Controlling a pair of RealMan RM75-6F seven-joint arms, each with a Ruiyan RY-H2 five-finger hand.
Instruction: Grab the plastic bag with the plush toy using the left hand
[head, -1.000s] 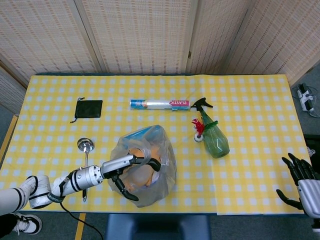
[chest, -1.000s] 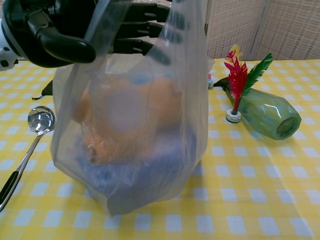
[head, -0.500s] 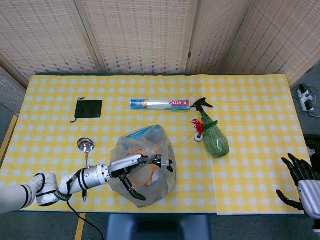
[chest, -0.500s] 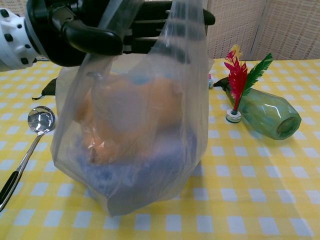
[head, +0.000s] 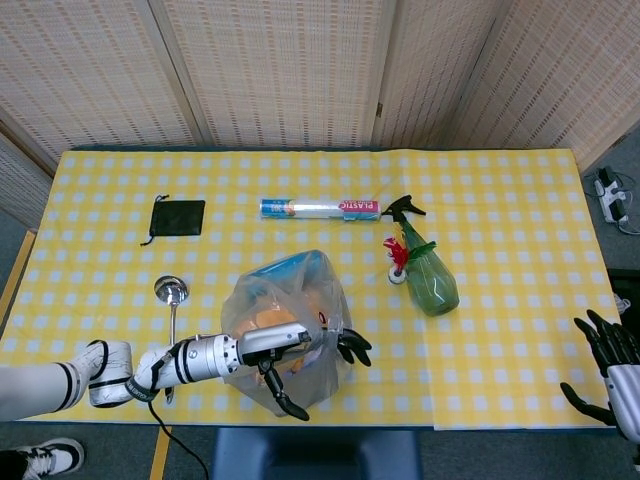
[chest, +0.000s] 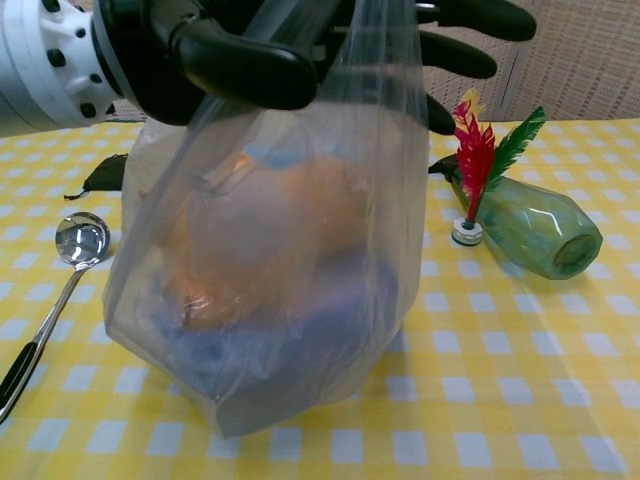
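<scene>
A clear plastic bag stands near the table's front edge, with an orange and blue plush toy inside. My left hand reaches over the bag's top from the left. Its fingers stretch out past the bag's right side, and the thumb lies on the near side. The bag's upper film rises between thumb and fingers, but the hand does not close on it. My right hand hangs off the table's lower right corner with fingers spread and nothing in them.
A spoon lies left of the bag. A green spray bottle and a red-and-green feather shuttlecock lie to its right. A black pouch and a plastic-wrap roll sit further back on the yellow checked cloth.
My left hand has slid to the right over the bag's top; its fingers now stick out beyond the bag's right side. The bag has shifted only slightly.
</scene>
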